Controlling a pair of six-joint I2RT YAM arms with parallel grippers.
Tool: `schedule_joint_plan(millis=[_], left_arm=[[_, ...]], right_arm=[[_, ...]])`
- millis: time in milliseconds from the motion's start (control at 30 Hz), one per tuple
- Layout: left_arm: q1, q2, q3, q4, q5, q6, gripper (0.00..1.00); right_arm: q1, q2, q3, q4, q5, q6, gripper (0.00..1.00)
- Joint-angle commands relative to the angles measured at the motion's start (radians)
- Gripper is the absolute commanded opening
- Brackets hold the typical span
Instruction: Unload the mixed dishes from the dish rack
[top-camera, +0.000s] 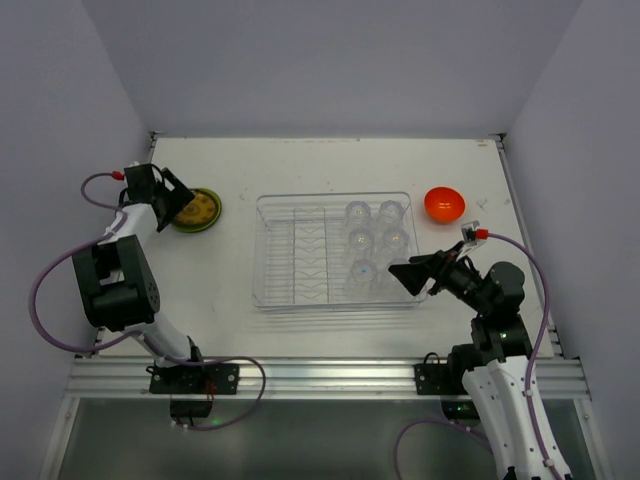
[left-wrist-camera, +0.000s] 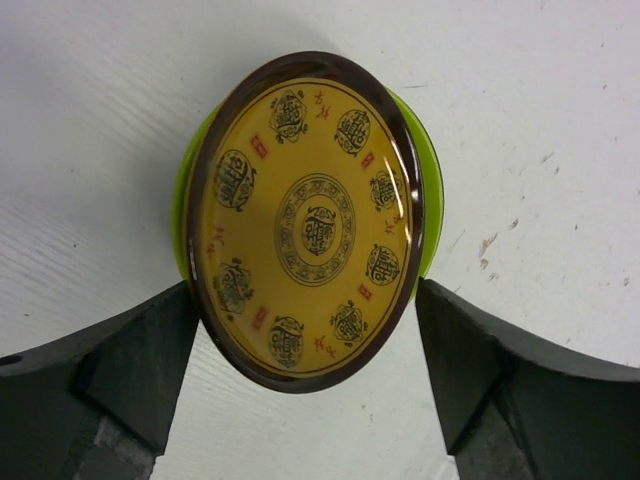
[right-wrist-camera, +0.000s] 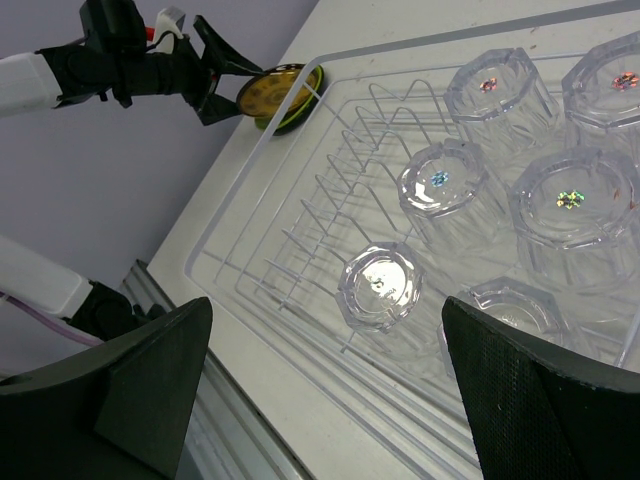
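Cups of clear faceted glass (right-wrist-camera: 440, 180), six, stand inverted in the right half of the clear ribbed plastic dish rack (top-camera: 300, 250). The round yellow dark-rimmed plate (left-wrist-camera: 310, 220) lies on a green dish (left-wrist-camera: 428, 200) left of it, inside the spread left hand (top-camera: 183, 207). The right hand (top-camera: 410, 278) hovers spread wide by the rack's near right corner.

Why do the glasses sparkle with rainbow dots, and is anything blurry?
Right wrist view: light glints in coloured specks off the bottoms of the glass cups; nothing looks badly blurred. Left wrist view: the yellow plate is crisp, with a pale sheen near its right rim. Top view: even light; the clear rack nearly blends into the white table.
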Motion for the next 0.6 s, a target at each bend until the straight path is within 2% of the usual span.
schedule_joint_plan(millis=[0,33,400,567], left_arm=[[-0.007,-0.023,0.050,-0.008,-0.012,0.045,0.94],[-0.006,-0.014,0.061,-0.011,-0.001,0.050,1.00],[-0.012,0.003,0.117,-0.088,-0.038,0.093,1.00],[-0.013,0.058,0.134,-0.112,-0.025,0.110,1.00]], right_arm=[[0.004,0.003,0.001,0.036,-0.008,-0.004,0.99],[0.004,0.002,0.003,0.033,-0.003,-0.007,0.99],[0.004,0.002,0.003,0.027,0.006,-0.007,0.99],[0.006,0.002,0.003,0.029,0.008,-0.007,0.99]])
